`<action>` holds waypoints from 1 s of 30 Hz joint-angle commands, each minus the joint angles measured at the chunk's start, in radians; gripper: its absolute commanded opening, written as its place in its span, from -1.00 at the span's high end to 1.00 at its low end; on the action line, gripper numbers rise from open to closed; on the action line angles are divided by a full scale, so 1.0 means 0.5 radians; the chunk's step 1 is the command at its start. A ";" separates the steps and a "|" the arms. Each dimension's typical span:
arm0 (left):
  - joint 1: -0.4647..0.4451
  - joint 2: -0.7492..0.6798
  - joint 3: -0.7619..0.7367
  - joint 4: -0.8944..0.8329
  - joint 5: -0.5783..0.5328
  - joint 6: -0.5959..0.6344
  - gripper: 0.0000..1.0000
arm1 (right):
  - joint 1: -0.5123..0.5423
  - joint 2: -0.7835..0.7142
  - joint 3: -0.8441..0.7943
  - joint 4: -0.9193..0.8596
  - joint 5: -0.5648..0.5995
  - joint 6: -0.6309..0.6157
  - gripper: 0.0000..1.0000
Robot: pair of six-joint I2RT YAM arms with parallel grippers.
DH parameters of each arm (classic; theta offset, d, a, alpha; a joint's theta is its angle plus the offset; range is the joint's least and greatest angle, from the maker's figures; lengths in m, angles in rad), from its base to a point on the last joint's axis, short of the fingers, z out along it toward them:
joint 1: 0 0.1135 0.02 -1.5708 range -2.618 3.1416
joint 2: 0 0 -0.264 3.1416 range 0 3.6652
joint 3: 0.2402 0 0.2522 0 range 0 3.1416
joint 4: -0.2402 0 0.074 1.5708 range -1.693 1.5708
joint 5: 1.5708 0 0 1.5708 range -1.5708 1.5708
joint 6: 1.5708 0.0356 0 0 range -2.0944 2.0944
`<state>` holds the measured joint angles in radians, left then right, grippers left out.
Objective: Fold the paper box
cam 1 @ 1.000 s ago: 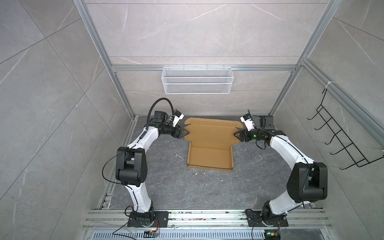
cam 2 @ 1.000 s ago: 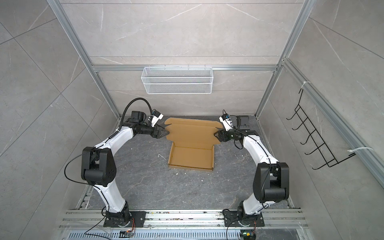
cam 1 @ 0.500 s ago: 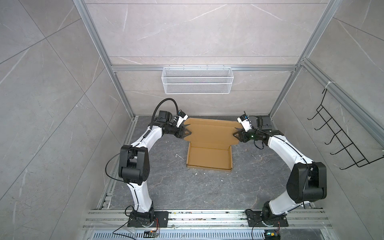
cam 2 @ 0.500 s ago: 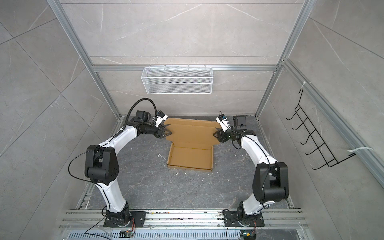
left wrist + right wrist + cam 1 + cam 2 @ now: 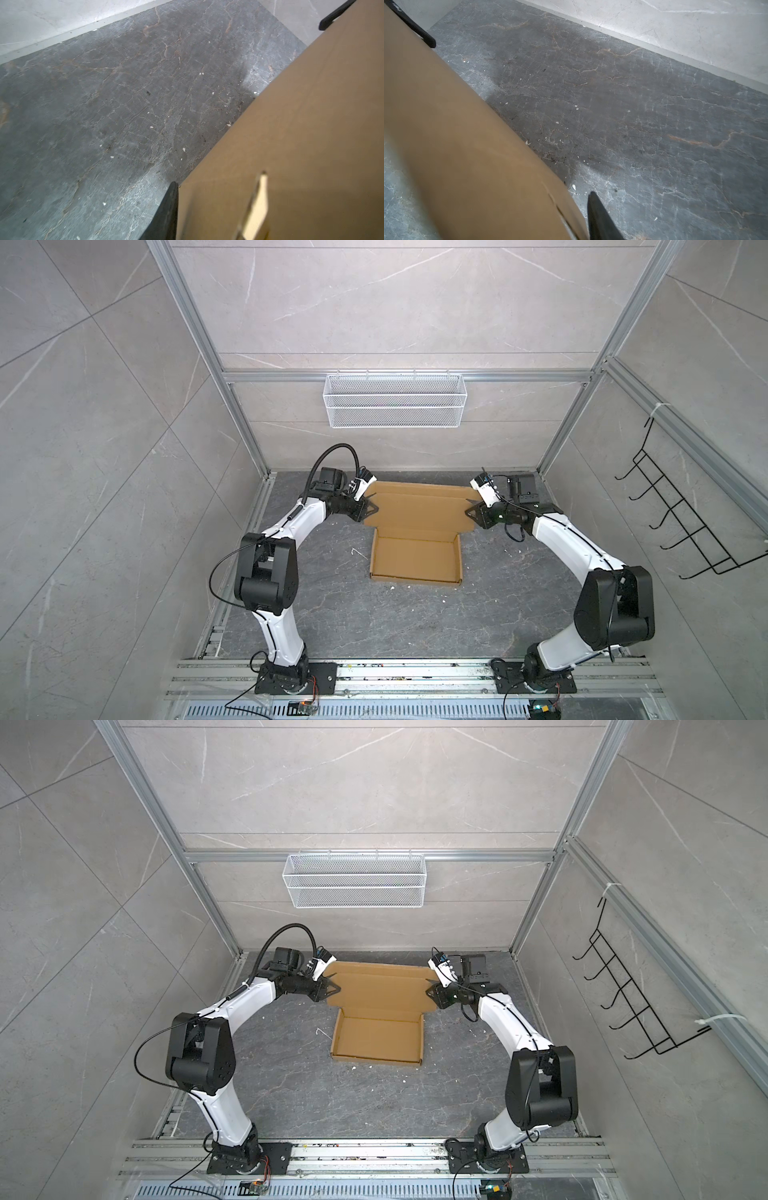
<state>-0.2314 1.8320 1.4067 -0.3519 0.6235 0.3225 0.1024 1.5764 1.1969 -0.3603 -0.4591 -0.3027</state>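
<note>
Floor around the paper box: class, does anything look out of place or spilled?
Yes. Small white scraps litter the dark floor around the paper box; they look like stray debris.

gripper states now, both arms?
Left gripper: astride a side flap of the paper box; grip cannot be told.
Right gripper: astride the opposite flap; cannot be told.

Looks like a robot lab test cell, not a home. Two arms are bolted to rails at 6 o'clock. Everything's boxed in by an aluminium frame filled with tile panels. A wire basket is hung at 12, a hook rack at 3.
</note>
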 commanded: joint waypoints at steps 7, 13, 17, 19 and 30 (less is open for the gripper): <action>0.021 -0.227 -0.096 0.023 -0.116 -0.034 0.26 | 0.031 -0.088 -0.036 0.008 -0.013 0.032 0.36; 0.034 -0.235 -0.112 0.030 -0.082 -0.038 0.19 | 0.038 -0.080 -0.036 0.000 -0.059 0.041 0.31; 0.036 -0.240 -0.107 0.026 -0.040 -0.035 0.28 | 0.038 -0.079 -0.046 0.003 -0.067 0.049 0.31; 0.038 -0.256 -0.119 0.026 -0.047 -0.027 0.34 | 0.038 -0.082 -0.058 0.014 -0.077 0.061 0.31; 0.047 -0.308 -0.229 0.176 -0.064 -0.126 0.67 | 0.050 -0.106 -0.129 0.126 -0.109 0.215 0.49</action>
<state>-0.2092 1.7267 1.3029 -0.3187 0.5781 0.2897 0.1143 1.5578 1.1542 -0.3267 -0.4877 -0.2428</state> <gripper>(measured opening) 0.173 0.262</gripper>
